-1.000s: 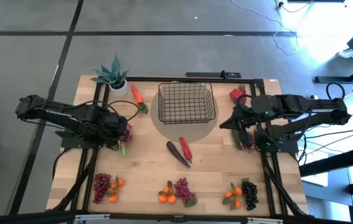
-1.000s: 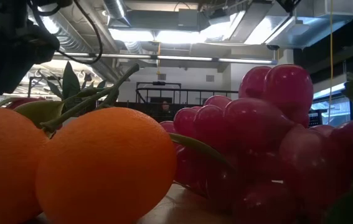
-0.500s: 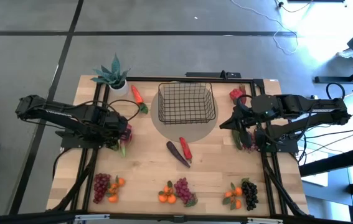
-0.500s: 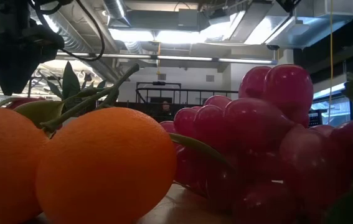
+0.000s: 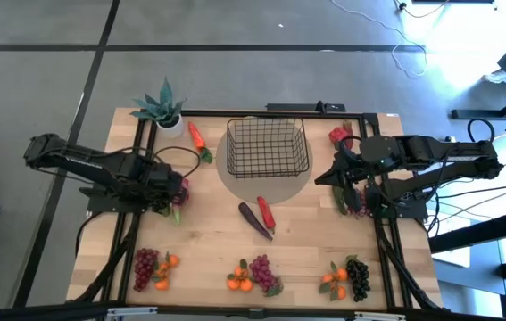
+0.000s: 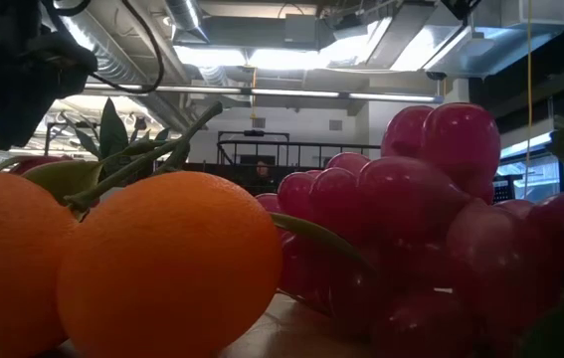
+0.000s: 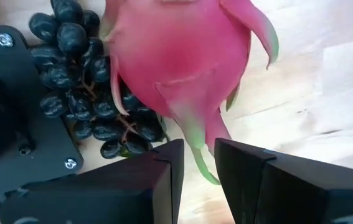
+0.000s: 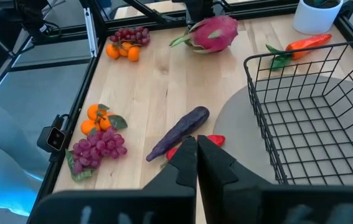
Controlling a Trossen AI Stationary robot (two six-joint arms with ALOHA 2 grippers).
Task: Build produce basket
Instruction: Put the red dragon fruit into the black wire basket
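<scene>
Nothing is seen changed since earlier frames. The left gripper (image 7: 195, 168), near the table's left edge, is part open above the dragon fruit. The right gripper (image 8: 196, 152) is clenched empty. The basket (image 5: 268, 148) sits mid-back. No writing is legible.

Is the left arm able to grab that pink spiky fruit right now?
Not yet; it must first open wider and come down. The left gripper hovers above the pink fruit, slightly open fingers over its green tip, nothing between them.
</scene>
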